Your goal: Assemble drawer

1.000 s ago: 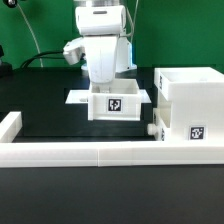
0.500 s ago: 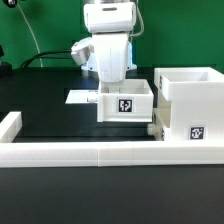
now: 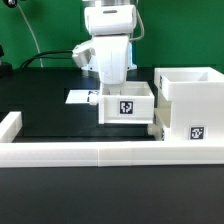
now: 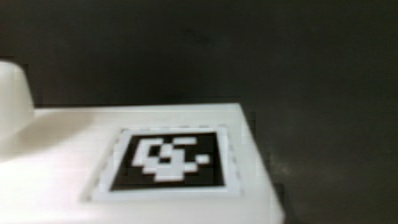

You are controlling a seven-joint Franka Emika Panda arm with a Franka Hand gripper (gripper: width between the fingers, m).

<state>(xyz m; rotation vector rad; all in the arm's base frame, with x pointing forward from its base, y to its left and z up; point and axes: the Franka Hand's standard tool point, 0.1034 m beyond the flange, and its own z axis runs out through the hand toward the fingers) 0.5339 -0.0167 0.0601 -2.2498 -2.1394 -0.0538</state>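
Note:
The drawer [image 3: 127, 103], a small white open-topped tray with a black-and-white tag on its front, sits just to the exterior view's left of the larger white housing [image 3: 190, 105], nearly touching it. My gripper [image 3: 114, 87] reaches down onto the drawer's rear wall from above and is shut on it; the fingertips are hidden behind the wall. In the wrist view the drawer's tagged white face [image 4: 169, 160] fills much of the frame's lower half close up and blurred, and no fingers show.
White border rails run along the front [image 3: 100, 152] and the exterior view's left [image 3: 10, 125]. The marker board [image 3: 78, 97] lies behind the drawer. A small white part [image 3: 155, 128] sits at the housing's lower corner. A rounded white shape [image 4: 15, 100] is at the wrist view's edge.
My gripper and the drawer have moved together toward the exterior view's right, closing on the housing and uncovering more of the marker board. The last half second shows little motion.

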